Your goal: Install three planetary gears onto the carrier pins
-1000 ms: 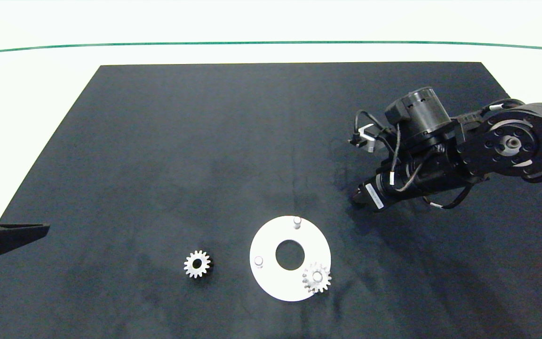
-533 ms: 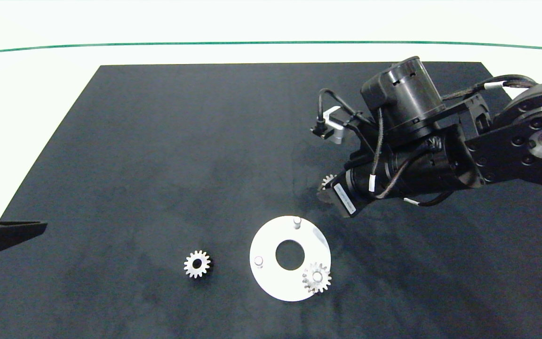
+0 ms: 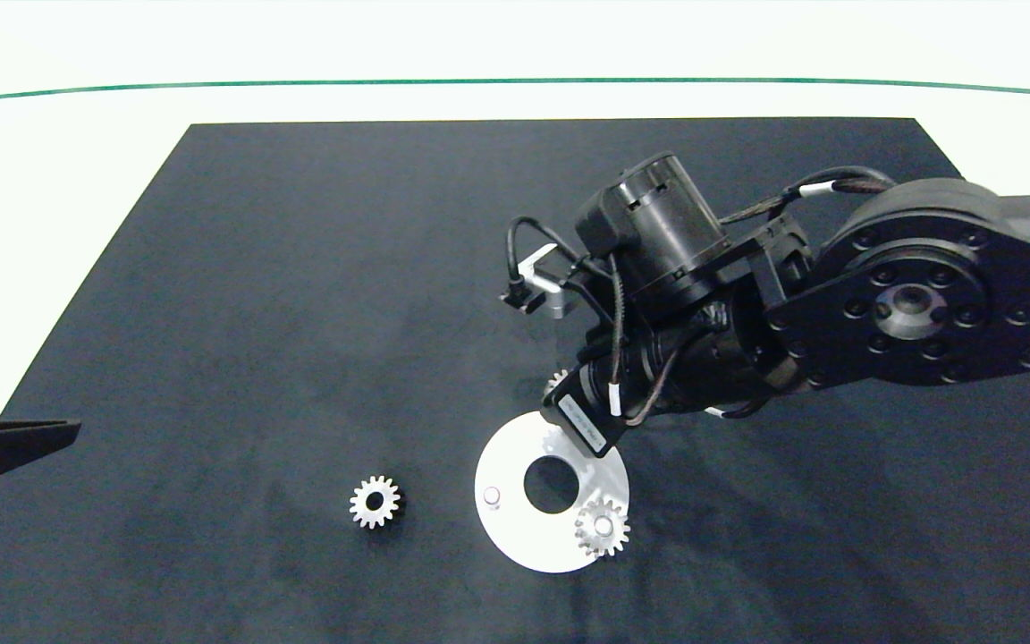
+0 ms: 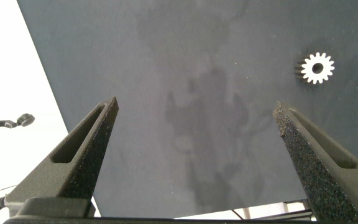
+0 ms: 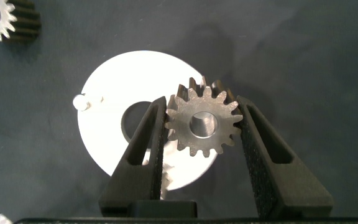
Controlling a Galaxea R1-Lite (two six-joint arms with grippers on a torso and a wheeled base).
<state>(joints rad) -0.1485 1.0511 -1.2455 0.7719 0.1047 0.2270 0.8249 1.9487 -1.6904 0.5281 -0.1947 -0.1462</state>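
- Overhead, the right gripper (image 3: 569, 407) is seen at the far rim of the white disc (image 3: 515, 541), its arm reaching in from the right side across the dark mat (image 3: 300, 268).
- One planetary gear, the held gear (image 5: 202, 124), is clamped flat between the two grey fingers (image 5: 143, 146) of the right gripper; the fingers are closed against its teeth on both sides, and its centre hole faces the wrist camera.
- From the head view only a few teeth of the held gear (image 3: 556, 379) are seen past the wrist hardware.
- The held gear is carried above the disc; whether it touches a pin cannot be told, as the far pin is hidden under the gripper.
- A seated gear (image 3: 603, 527) is noted on the carrier pin at the near right edge of the disc, its pin tip showing in the hole.
- A bare carrier pin (image 3: 492, 495) stands upright on the left part of the disc, beside the large centre hole.
- A loose gear (image 3: 375, 502) lies flat on the mat to the left of the disc, apart from it.
- The left gripper (image 4: 197, 112) is parked at the left edge of the worktop (image 3: 32, 224), fingers spread wide, nothing between them; the loose gear (image 4: 317, 67) is seen well beyond its fingertips.
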